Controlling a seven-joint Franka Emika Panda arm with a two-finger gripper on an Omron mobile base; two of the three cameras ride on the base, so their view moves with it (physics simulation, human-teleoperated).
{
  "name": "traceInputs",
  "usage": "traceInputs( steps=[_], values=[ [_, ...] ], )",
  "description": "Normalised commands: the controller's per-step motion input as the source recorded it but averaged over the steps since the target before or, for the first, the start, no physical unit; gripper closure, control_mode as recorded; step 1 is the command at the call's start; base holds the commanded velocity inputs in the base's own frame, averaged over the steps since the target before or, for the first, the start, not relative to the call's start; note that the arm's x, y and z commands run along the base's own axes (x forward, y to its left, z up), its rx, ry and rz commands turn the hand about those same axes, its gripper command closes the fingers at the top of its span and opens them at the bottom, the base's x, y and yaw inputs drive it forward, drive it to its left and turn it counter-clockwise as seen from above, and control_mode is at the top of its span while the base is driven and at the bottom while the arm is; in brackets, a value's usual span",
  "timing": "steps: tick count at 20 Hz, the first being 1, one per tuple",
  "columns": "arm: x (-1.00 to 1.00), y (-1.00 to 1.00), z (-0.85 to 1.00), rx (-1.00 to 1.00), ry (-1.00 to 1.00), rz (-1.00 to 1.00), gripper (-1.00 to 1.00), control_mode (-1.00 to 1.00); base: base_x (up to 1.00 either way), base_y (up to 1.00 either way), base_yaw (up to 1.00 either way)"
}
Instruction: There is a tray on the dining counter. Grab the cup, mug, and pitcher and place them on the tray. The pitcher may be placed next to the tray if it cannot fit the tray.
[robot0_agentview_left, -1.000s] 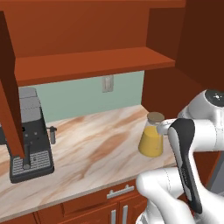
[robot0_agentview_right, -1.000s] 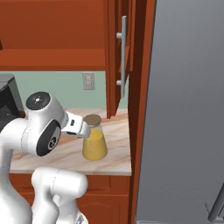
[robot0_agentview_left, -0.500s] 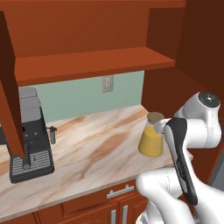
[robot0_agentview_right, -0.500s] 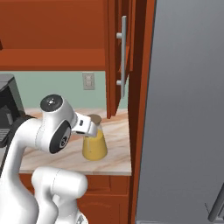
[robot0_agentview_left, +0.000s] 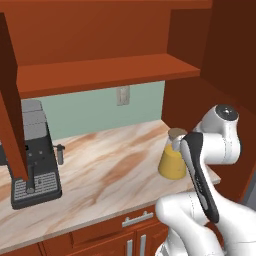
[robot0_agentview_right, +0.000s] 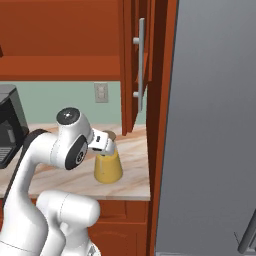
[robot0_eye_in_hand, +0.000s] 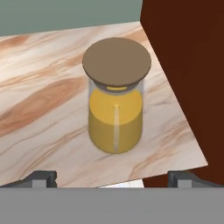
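Glass pitcher (robot0_eye_in_hand: 115, 109) sits near the counter (robot0_eye_in_hand: 39, 113) edge; your gripper (robot0_eye_in_hand: 109, 177), jaws wide, could knock it off.

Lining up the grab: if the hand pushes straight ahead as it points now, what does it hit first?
Most likely the pitcher, centred between the open hand's fingertips; nothing lies between them, though the remaining gap is unclear.

**Pitcher at the counter's right end**

Stands upright: pitcher (robot0_agentview_left: 171, 161), orange-filled, tan lid on, near the right end of marbled counter (robot0_agentview_left: 107, 172), partly hidden behind the white arm (robot0_agentview_left: 215, 145). Well apart at the left: dark coffee machine (robot0_agentview_left: 34, 165). Above: reddish wooden shelf (robot0_agentview_left: 107, 73); on the green wall, a pale outlet (robot0_agentview_left: 123, 95).
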Motion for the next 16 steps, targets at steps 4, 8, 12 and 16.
traceInputs(
  steps=[4, 8, 12, 16],
  values=[
    [0.28, 0.00, -0.17, 0.00, 0.07, 0.00, -1.00, -1.00, 0.00, 0.00, 0.00],
    [0.21, 0.00, -0.19, 0.00, 0.07, 0.00, -1.00, -1.00, 0.00, 0.00, 0.00],
    [0.18, 0.00, -0.19, 0.00, 0.06, 0.00, -1.00, -1.00, 0.00, 0.00, 0.00],
    [0.17, 0.00, -0.19, 0.00, 0.03, 0.00, -1.00, -1.00, 0.00, 0.00, 0.00]
  ],
)
